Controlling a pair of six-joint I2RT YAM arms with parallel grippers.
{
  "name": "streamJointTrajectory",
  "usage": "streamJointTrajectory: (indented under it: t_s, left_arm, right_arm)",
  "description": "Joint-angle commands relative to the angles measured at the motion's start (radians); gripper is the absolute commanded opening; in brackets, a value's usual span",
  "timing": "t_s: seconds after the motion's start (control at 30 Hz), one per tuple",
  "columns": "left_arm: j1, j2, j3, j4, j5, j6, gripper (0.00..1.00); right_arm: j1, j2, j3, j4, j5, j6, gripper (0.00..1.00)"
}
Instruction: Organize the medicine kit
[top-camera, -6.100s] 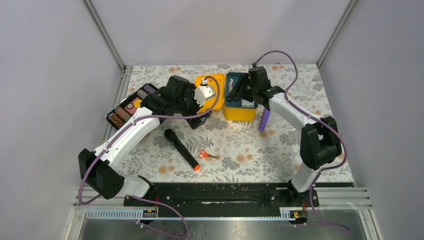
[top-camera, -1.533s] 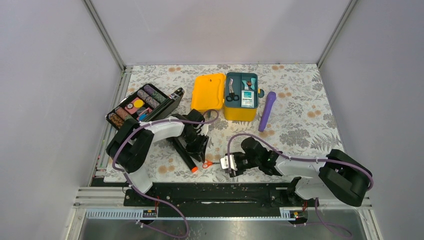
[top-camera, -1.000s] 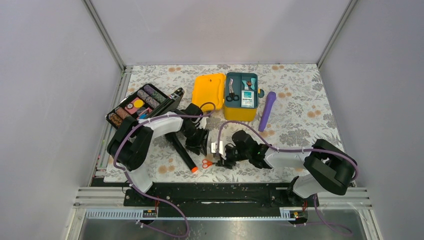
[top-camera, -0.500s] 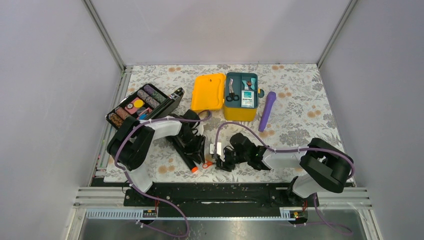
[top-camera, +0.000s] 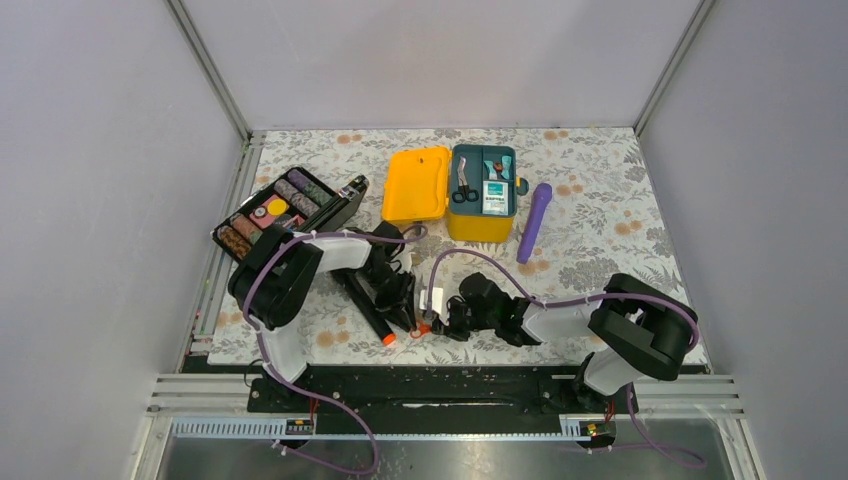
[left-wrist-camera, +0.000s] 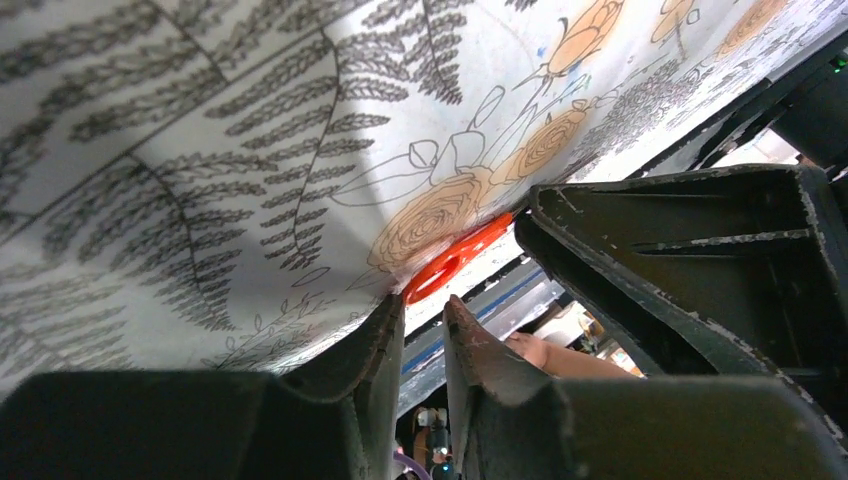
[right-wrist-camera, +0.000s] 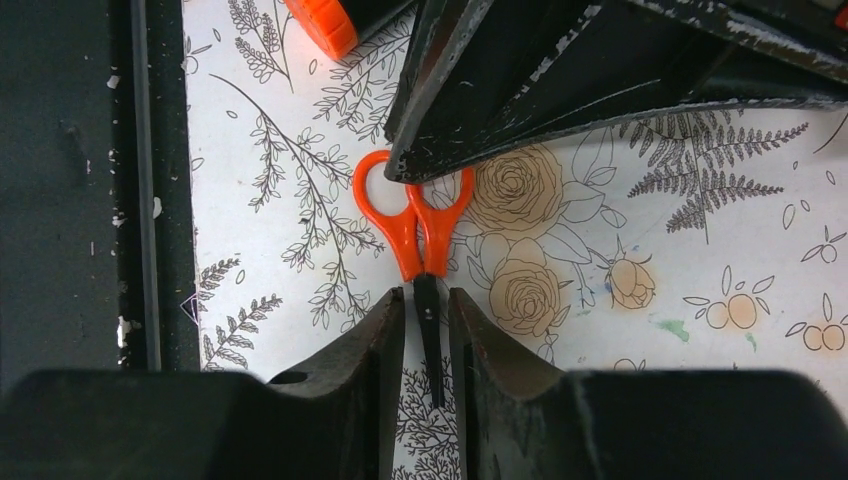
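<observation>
The medicine kit (top-camera: 470, 226) stands open at the back, its yellow lid (top-camera: 415, 185) flat to the left and its teal insert (top-camera: 486, 181) holding small items. Small orange-handled scissors (right-wrist-camera: 413, 215) lie on the floral cloth near the front. My right gripper (right-wrist-camera: 427, 295) straddles their black blade (right-wrist-camera: 428, 325), jaws narrowly apart with a sliver of cloth showing on each side. My left gripper (left-wrist-camera: 422, 305) comes from the far side, jaws a narrow slit with an orange handle loop showing between them. Its fingertips (right-wrist-camera: 400, 170) rest over the orange handle loops (left-wrist-camera: 455, 262). Both grippers meet at the scissors (top-camera: 425, 326).
A black torch with an orange tip (top-camera: 365, 308) lies just left of the scissors, under the left arm. A purple cylinder (top-camera: 533, 222) lies right of the kit. A black tray of coloured rolls (top-camera: 280, 210) sits at the back left. The black base rail (right-wrist-camera: 70, 200) is close by.
Both grippers have closed in on the scissors, the right coming forward from the kit and down to the blade and the left dropping onto the handles. Both pairs of jaws have narrowed.
</observation>
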Motion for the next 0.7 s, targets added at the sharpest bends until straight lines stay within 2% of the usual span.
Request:
streamJointTrajectory:
  t_s: [0.0, 0.3, 0.4, 0.47, 0.53, 0.57, 0.67]
  left_arm:
    - [-0.013, 0.067, 0.007, 0.107, -0.105, 0.009, 0.20]
    - [-0.009, 0.094, 0.021, 0.142, -0.056, 0.026, 0.00]
    - [-0.004, 0.087, 0.023, 0.151, -0.047, 0.033, 0.00]
    - [-0.001, 0.072, 0.018, 0.161, -0.042, 0.036, 0.00]
    - [0.001, 0.061, 0.008, 0.172, -0.039, 0.034, 0.00]
    - [0.004, 0.062, 0.005, 0.176, -0.032, 0.033, 0.00]
    - [0.012, 0.082, 0.006, 0.184, -0.022, 0.032, 0.00]
  right_arm:
    - [0.010, 0.027, -0.035, 0.013, 0.017, -0.013, 0.28]
    - [0.012, 0.034, -0.034, 0.020, 0.011, -0.010, 0.27]
    - [0.012, 0.027, -0.023, 0.012, 0.018, -0.010, 0.27]
    - [0.012, 0.005, -0.015, -0.004, 0.029, -0.010, 0.34]
    - [0.011, -0.012, -0.011, -0.019, 0.022, -0.017, 0.52]
    - [0.012, -0.015, -0.010, -0.025, 0.007, -0.022, 0.56]
    - [0.013, 0.004, -0.008, -0.030, -0.037, -0.031, 0.59]
